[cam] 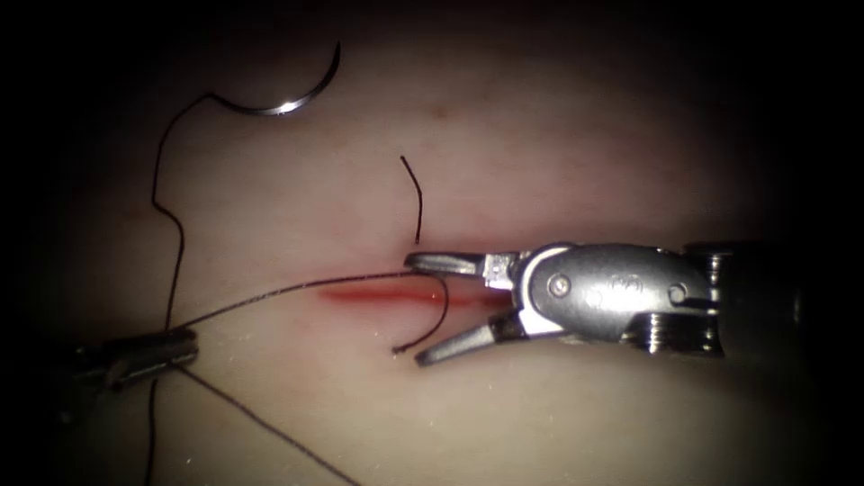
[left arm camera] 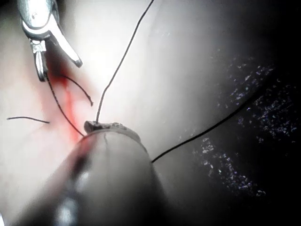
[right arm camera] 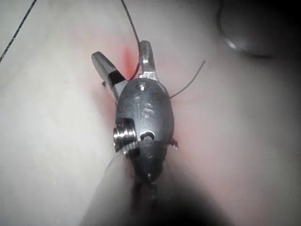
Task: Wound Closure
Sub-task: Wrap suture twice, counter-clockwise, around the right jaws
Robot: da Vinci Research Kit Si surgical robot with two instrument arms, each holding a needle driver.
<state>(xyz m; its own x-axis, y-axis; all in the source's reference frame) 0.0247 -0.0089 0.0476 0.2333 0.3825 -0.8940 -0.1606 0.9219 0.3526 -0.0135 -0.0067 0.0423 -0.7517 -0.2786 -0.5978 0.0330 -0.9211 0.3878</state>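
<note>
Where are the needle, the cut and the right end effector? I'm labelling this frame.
needle [cam: 286, 106]: endoscope view, middle of its curve, lying free on the tissue.
cut [cam: 378, 295]: endoscope view, red line left of the jaws.
right end effector [cam: 432, 308]: endoscope view, midway between its open tips.

in the endoscope view we see a pool of light on the middle of the tissue [cam: 540, 135], falling off to near black toward every edge and corner. the right tool [cam: 416, 310] takes bright highlights on its metal body, and the needle [cam: 279, 108] shows a small glint along its curve. the left tool [cam: 184, 346] sits in the dim fringe, barely lit. the thread [cam: 270, 292] stands as a thin dark line on the lit tissue. in the left wrist view we find part of the tissue glaring almost white, the rest sunk in deep shadow. in the right wrist view the light is pale and strong, with glare on the right tool's body and dark shadow around its shaft.
</note>
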